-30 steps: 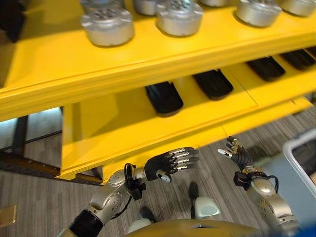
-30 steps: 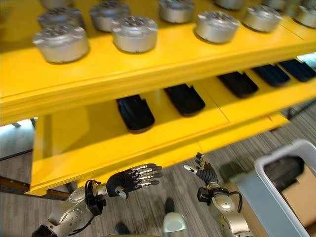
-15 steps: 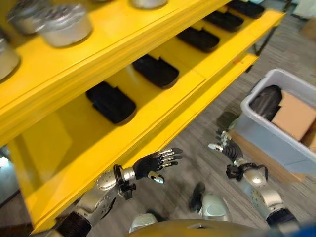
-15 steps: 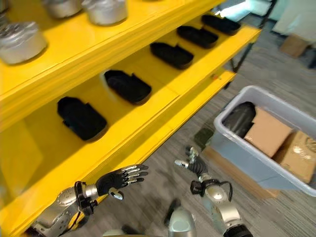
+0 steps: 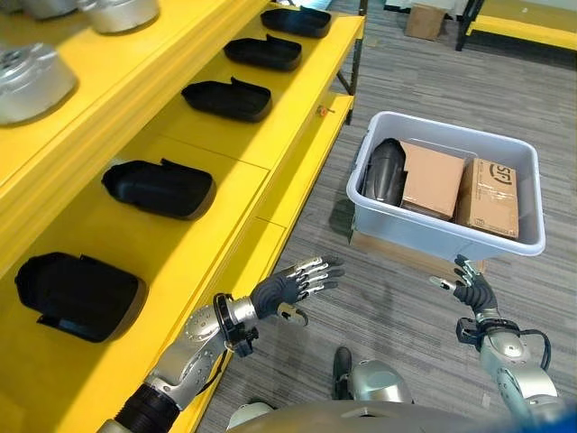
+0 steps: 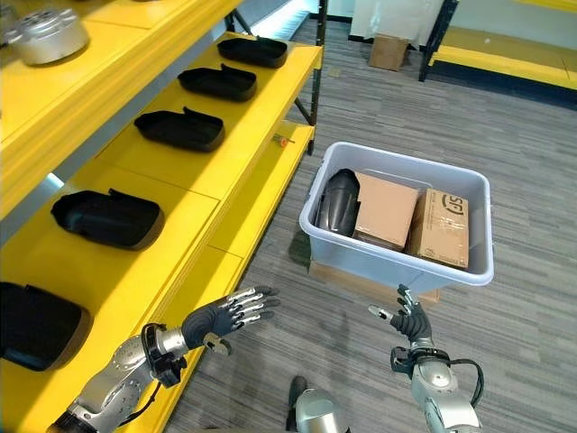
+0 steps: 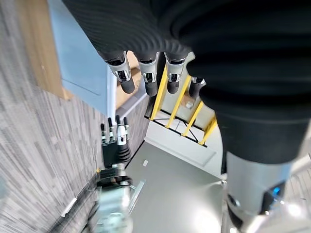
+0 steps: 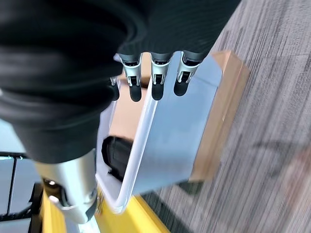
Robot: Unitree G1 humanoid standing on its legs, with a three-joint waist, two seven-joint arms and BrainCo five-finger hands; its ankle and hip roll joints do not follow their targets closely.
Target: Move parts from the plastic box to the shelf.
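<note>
A grey plastic box stands on the floor to the right of the yellow shelf. In it lie a black part and two cardboard boxes. Several black parts lie in a row on the lower shelf board. My left hand hovers open and empty beside the shelf's front edge, left of the box. My right hand is open and empty too, just in front of the box's near wall. The right wrist view has its straight fingers near the box rim, with the black part inside.
Silver round parts sit on the upper shelf board. The box rests on a brown cardboard box. Another yellow rack and a cardboard box stand on the grey floor farther back.
The camera has swung right, bringing the plastic box and open floor into view. Both hands stay open and empty, held low in front.
</note>
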